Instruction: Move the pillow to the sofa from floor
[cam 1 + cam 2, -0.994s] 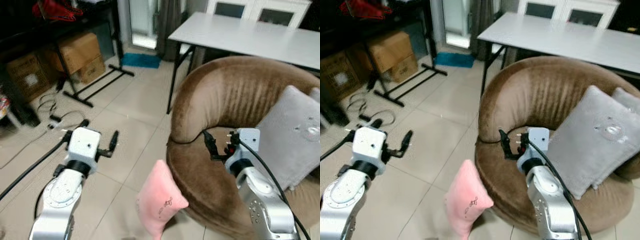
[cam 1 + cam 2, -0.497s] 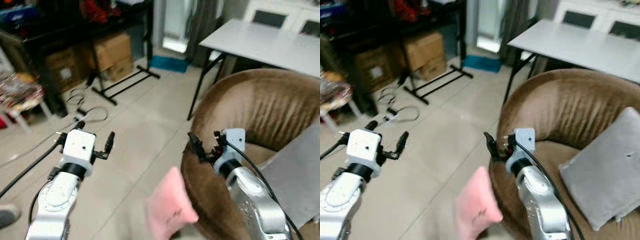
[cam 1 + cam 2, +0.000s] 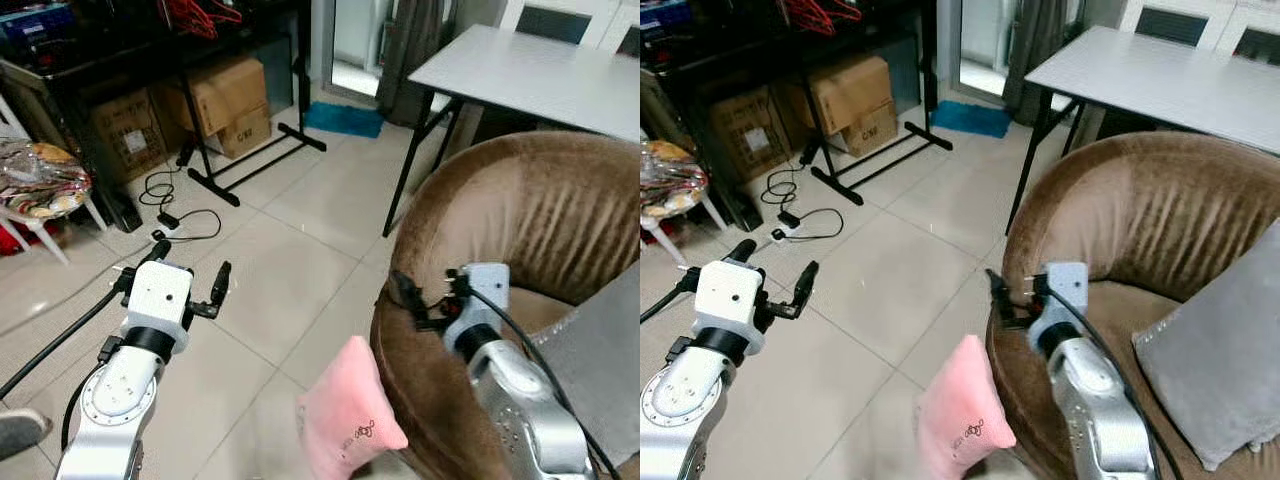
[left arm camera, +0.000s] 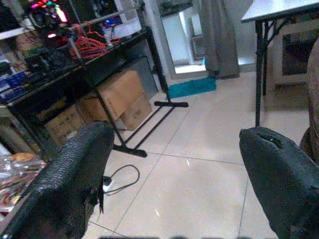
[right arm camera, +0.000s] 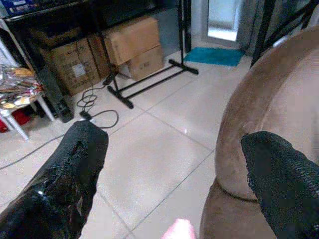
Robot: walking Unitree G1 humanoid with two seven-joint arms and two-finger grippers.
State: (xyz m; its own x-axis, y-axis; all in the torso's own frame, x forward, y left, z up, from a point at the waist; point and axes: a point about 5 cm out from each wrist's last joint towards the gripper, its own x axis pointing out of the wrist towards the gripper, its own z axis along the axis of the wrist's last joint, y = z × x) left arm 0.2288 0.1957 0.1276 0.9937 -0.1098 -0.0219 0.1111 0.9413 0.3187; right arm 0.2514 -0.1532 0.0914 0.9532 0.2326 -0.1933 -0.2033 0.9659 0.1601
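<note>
- The pink pillow (image 3: 347,420) stands on the tiled floor (image 3: 290,250), leaning against the front rim of the round brown sofa (image 3: 520,220).
- The left gripper (image 3: 190,285) hovers over open tiles, fingers spread wide with nothing between them.
- The right gripper (image 3: 415,300) hangs at the sofa's front edge, just above the pillow, fingers parted and empty.
- Free floor stretches ahead-left, bounded by a black rack base (image 3: 250,160), cardboard boxes (image 3: 225,95), a cable (image 3: 180,215) and the white table (image 3: 520,75) legs.
- A grey cushion (image 3: 1220,360) rests on the seat.
- Compared with a second ago, the view has swung left, bringing a stool (image 3: 40,190) into sight; both grippers have moved with the view.
</note>
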